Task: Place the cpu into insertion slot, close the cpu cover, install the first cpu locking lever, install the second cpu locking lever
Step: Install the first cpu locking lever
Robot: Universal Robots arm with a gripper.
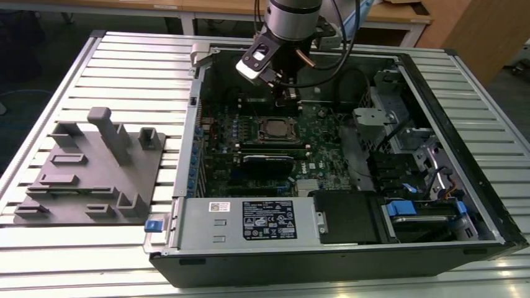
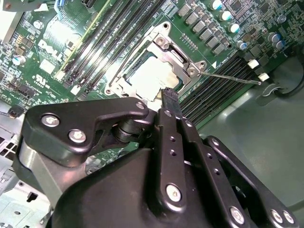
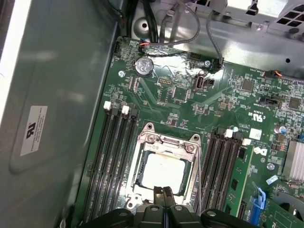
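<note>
The cpu (image 3: 164,172) lies flat in the insertion slot (image 3: 139,176). Its shiny top shows through the window of the cpu cover (image 3: 166,142), which looks folded down over it. So the chip is in and the cover seems to be down, but I think the locking is not done yet. In the second wrist view a thin metal lever (image 2: 232,77) sticks out sideways from a corner of the insertion slot, over the long black memory slots (image 2: 209,97), and it does not look hooked. The gripper (image 3: 164,191) has its two fingers pressed together with nothing between them, like one thin poking stick. Its tip is right at the edge of the insertion slot, over the rim of the cover and just beside the chip. I cannot tell if it touches the metal. To do this step well, I think the tip should push only on the metal frame or the lever, never on the chip. It should go slowly and straight so the thin wire does not slip away. In the exterior view the gripper hangs close above the insertion slot, inside the open computer case (image 1: 331,264).
</note>
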